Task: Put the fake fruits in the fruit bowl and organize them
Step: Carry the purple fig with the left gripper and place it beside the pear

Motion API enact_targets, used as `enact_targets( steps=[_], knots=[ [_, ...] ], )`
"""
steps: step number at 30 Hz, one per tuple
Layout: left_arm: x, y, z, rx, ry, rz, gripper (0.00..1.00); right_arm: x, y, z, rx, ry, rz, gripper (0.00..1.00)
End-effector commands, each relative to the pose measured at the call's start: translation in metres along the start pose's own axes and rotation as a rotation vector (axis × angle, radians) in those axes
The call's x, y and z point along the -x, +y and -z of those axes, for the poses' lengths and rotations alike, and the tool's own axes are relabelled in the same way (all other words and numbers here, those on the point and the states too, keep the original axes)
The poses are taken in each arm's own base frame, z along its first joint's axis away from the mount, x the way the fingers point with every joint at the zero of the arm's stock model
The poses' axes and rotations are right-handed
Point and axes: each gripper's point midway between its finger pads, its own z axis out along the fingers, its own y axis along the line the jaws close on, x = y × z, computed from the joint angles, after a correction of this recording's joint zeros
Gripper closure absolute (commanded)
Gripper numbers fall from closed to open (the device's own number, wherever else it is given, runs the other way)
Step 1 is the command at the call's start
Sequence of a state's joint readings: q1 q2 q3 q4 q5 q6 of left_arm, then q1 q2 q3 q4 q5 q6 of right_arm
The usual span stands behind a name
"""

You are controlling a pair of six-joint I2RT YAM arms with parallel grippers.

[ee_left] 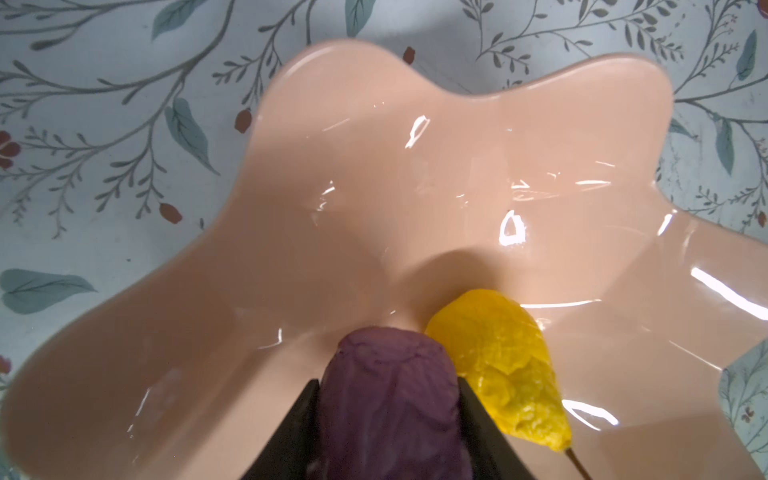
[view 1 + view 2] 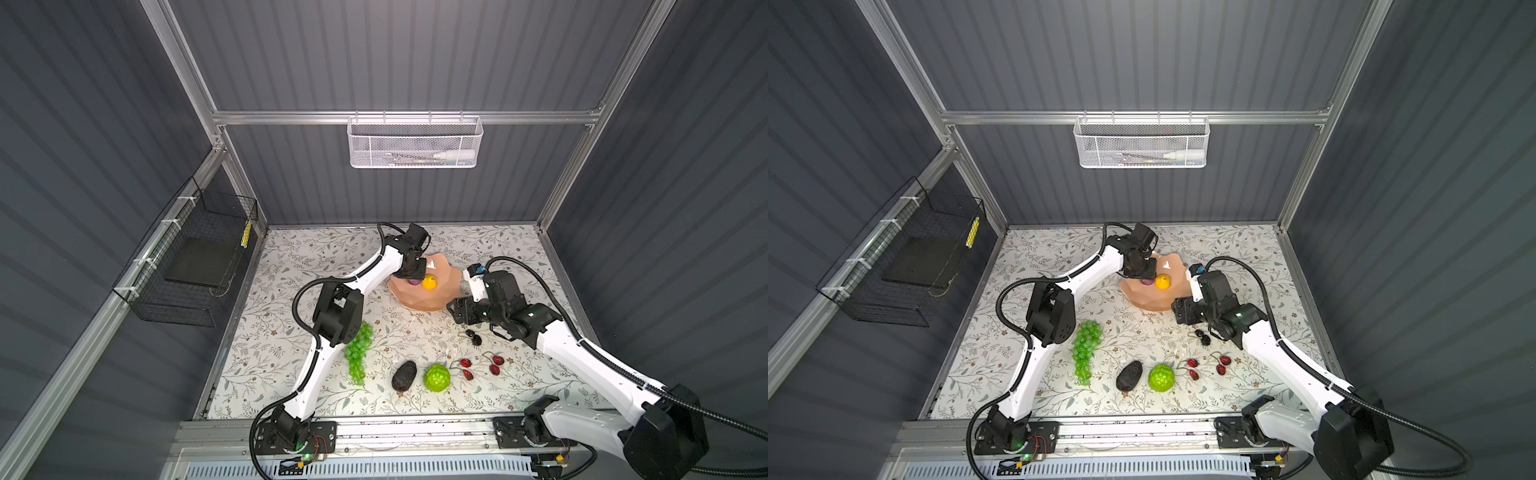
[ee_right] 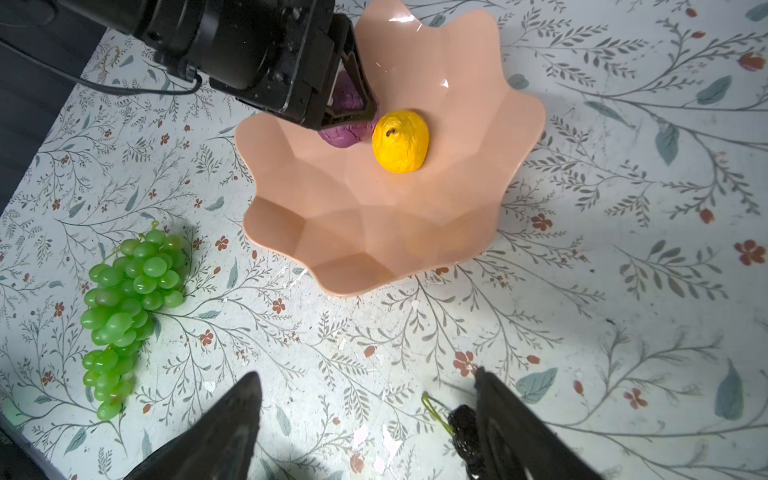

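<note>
On floral table [image 3: 623,332], bowl [image 3: 415,232] holds pear [image 3: 400,141] plus purple fruit [image 3: 340,135] gripped by left pincer [image 1: 386,415]; right pincer [image 3: 365,374] gapes.

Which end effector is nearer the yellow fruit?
Left. The left end effector holds the purple fruit just beside the yellow fruit inside the bowl; the right end effector hangs open outside the bowl, over the table.

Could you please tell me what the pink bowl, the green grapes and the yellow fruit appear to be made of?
Pink bowl: likely glossy moulded plastic or glazed ceramic; sharp highlights on smooth facets leave it open. Green grapes: translucent soft plastic or rubber, since light glows through the beads. Yellow fruit: matte, wrinkled skin, probably foam or painted plastic.
</note>
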State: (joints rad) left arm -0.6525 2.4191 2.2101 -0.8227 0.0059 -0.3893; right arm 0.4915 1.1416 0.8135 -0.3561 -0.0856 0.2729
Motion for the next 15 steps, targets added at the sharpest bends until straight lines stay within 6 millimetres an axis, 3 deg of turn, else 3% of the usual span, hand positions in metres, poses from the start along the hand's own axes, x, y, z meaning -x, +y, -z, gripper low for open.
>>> enact_targets(
  steps=[1,7,12,15],
  knots=[
    [0.0,0.004,-0.009,0.007,-0.007,0.028,0.57,-0.005,0.002,0.003,0.011,0.01,0.0,0.19],
    [-0.007,0.005,-0.018,-0.005,0.004,0.041,0.45,-0.005,0.0,0.002,0.002,0.009,0.001,0.19],
    [-0.008,0.006,-0.02,-0.006,0.0,0.044,0.43,-0.005,0.0,0.001,0.003,0.015,0.002,0.19],
    [-0.007,0.006,-0.017,-0.004,-0.009,0.046,0.37,-0.004,0.001,0.002,0.003,0.013,0.003,0.18]
  ],
)
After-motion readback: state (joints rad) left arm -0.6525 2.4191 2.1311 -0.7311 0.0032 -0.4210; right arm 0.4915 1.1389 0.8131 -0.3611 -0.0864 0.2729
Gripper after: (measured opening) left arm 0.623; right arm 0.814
